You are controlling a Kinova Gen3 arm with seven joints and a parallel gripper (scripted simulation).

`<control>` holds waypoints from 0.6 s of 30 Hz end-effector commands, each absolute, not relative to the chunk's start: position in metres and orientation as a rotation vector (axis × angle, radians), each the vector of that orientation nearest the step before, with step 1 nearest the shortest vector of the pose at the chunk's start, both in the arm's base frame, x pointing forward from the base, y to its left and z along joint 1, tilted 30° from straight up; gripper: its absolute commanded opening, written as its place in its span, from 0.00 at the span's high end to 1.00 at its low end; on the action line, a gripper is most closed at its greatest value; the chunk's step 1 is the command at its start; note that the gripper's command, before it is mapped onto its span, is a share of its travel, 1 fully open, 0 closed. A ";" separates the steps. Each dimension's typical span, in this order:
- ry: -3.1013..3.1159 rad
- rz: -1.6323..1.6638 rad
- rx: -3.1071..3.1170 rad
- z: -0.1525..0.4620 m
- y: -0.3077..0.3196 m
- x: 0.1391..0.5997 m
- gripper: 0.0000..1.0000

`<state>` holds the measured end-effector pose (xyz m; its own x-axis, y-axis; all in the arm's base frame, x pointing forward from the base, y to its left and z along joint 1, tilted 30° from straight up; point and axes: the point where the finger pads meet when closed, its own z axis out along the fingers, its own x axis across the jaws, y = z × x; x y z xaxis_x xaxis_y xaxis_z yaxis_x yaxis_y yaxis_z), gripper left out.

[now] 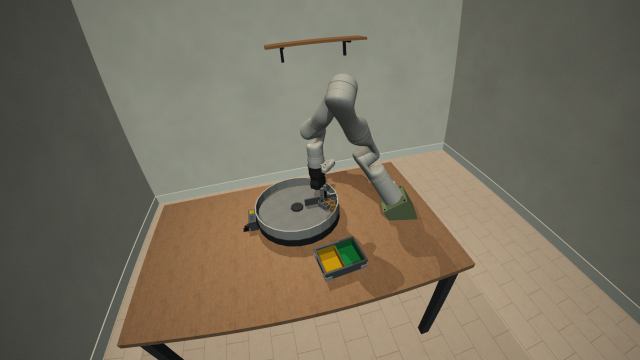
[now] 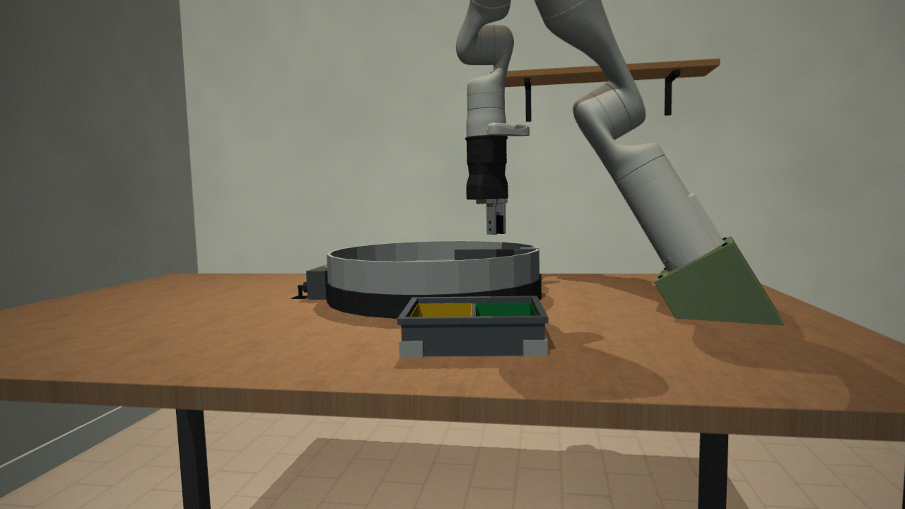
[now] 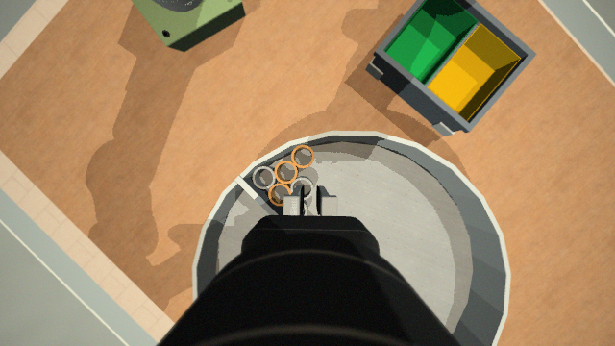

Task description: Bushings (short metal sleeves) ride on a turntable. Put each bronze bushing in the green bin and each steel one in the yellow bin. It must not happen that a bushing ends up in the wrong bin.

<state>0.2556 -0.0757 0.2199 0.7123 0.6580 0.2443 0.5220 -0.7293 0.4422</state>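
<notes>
The gripper is parted to a modest gap, with nothing between its fingers. It points downward, above the turntable rim. The arm arches high, its wrist section upright.

The governing relation: the nearer steel bushing lies below the fingers and, in the wrist view, slightly ahead and to image left. It stands on end, its long axis roughly parallel to the fingers. Another steel bushing is mostly hidden by them (target not determinable). Three bronze and three steel bushings crowd beside the divider. Descent would probably require sideways correction and wider fingers; neighbours could be nudged.

Farther out, the green bin and yellow bin show no bushings. Sorting appears outstanding.
</notes>
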 end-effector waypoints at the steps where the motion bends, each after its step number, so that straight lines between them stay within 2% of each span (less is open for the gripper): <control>1: 0.920 0.557 2.578 0.220 -0.076 0.256 0.60; 18: 0.919 0.558 2.580 0.200 -0.080 0.267 0.60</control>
<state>0.2660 -0.0804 0.2050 0.7100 0.6626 0.2385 0.5222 -0.7226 0.4529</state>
